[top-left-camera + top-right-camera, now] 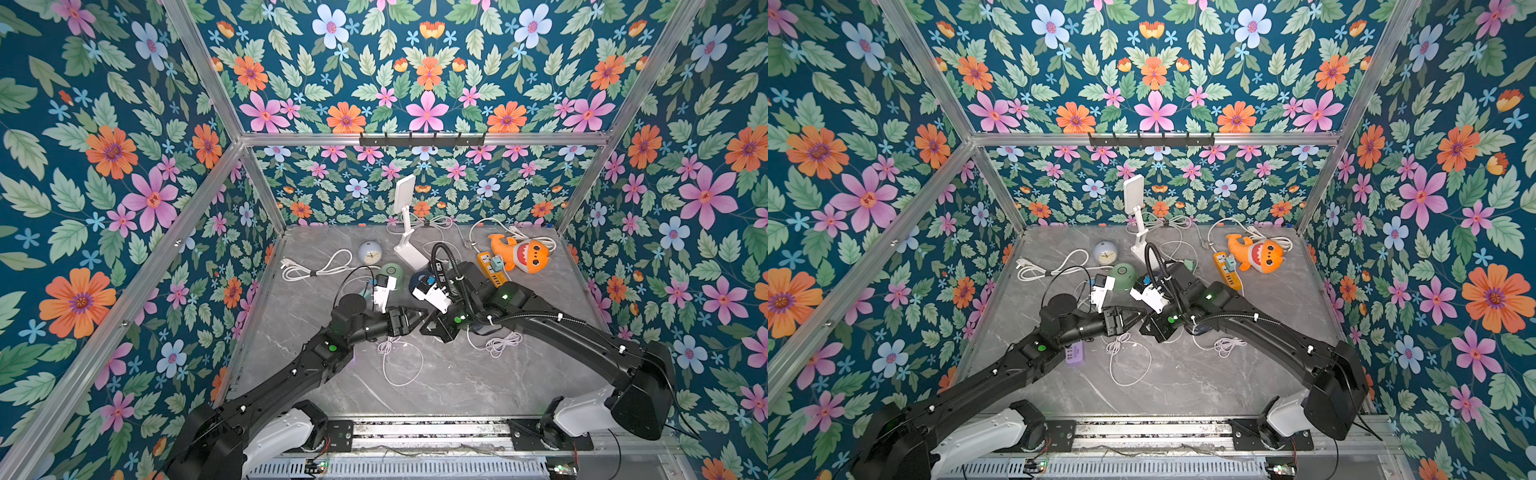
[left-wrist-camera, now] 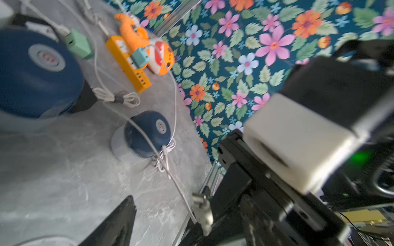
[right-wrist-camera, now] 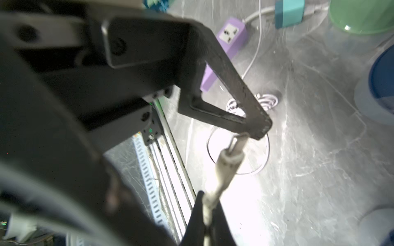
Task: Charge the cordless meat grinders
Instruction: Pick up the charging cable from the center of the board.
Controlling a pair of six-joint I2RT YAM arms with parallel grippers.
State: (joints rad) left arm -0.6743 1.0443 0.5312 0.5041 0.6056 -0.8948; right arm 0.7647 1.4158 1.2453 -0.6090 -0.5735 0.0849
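- A white charging plug (image 3: 230, 155) is pinched by the right gripper (image 3: 205, 199), seemingly ready for handing over; the left gripper (image 1: 411, 321) is spread open beside it.
- A dark blue grinder (image 2: 38, 70) is set near both grippers.
- Next, the left gripper likely must take the plug from the right one.

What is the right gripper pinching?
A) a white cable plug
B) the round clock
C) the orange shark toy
A: in the right wrist view, the right gripper is shut on the white cable plug, which sticks out from between its fingertips.
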